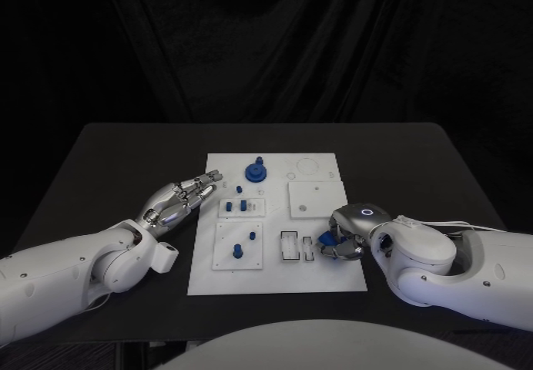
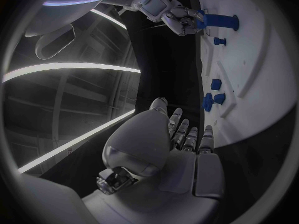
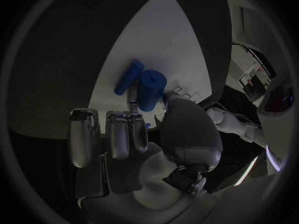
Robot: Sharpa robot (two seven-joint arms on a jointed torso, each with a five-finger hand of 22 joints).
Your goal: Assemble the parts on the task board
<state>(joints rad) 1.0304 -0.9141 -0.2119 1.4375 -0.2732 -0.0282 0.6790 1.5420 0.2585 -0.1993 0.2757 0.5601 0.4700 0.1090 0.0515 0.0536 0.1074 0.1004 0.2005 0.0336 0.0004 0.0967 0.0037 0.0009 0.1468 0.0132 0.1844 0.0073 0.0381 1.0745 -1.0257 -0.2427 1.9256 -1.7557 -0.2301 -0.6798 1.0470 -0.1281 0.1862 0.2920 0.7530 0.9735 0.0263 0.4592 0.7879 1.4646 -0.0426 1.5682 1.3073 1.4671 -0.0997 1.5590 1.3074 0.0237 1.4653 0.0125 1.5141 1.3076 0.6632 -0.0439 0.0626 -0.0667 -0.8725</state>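
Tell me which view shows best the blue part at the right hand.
The right wrist view: the blue cylinder stands large at the right hand. The head view has it mostly hidden under the hand; the left wrist view shows it small and far.

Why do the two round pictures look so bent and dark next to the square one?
Both wrist views are fisheye circles: in the left wrist view the task board edge curves and bright strips arc; in the right wrist view the right hand looms large. The head view shows the board straight-edged and bright against the black table.
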